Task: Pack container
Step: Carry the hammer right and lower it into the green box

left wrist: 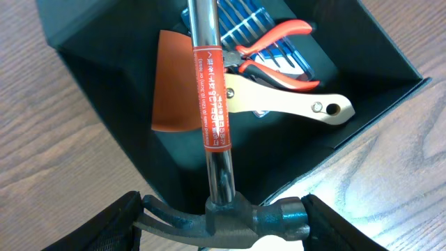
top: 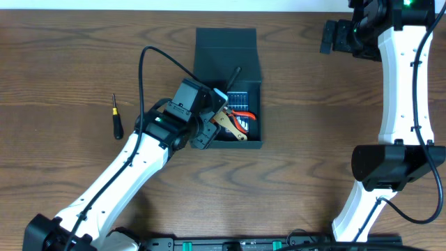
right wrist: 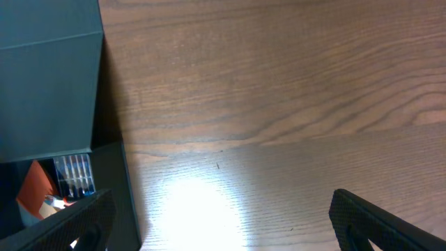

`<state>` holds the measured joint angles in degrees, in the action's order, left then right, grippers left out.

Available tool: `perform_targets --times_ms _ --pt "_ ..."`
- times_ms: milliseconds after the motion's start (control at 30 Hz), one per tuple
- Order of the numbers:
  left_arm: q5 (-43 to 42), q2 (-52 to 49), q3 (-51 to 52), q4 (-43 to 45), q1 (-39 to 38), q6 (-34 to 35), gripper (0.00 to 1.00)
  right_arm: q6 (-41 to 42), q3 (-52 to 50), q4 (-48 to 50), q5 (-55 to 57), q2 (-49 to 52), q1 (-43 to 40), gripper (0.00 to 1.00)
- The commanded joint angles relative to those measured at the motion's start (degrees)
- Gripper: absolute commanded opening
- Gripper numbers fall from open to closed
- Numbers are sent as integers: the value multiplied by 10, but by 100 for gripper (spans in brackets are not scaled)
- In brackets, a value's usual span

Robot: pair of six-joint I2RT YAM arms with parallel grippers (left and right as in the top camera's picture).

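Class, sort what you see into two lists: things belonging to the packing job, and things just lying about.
In the job: container; left gripper holding the hammer over it; pliers already inside.
Lying about: screwdriver on the table, untouched; right gripper, open over bare table.

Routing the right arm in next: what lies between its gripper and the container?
Nothing: bare wooden table between right gripper and container, seen in overhead view.
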<state>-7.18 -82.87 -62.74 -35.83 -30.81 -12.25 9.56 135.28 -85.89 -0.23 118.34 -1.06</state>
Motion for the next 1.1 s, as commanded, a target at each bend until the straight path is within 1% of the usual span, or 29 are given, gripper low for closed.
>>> perform_targets --times_ms 0,233,333,1067 --pt "-8 -11 -16 -2 -4 -8 55 -8 11 0 0 -4 3 99" --pt "-14 -42 -16 -13 -5 -11 55 -8 11 0 0 -4 3 99" --pt "-14 -55 -16 -16 -7 -23 55 -8 11 0 0 -4 3 99" --pt "-14 -116 -16 -5 -7 -34 55 -8 11 0 0 -4 3 99"
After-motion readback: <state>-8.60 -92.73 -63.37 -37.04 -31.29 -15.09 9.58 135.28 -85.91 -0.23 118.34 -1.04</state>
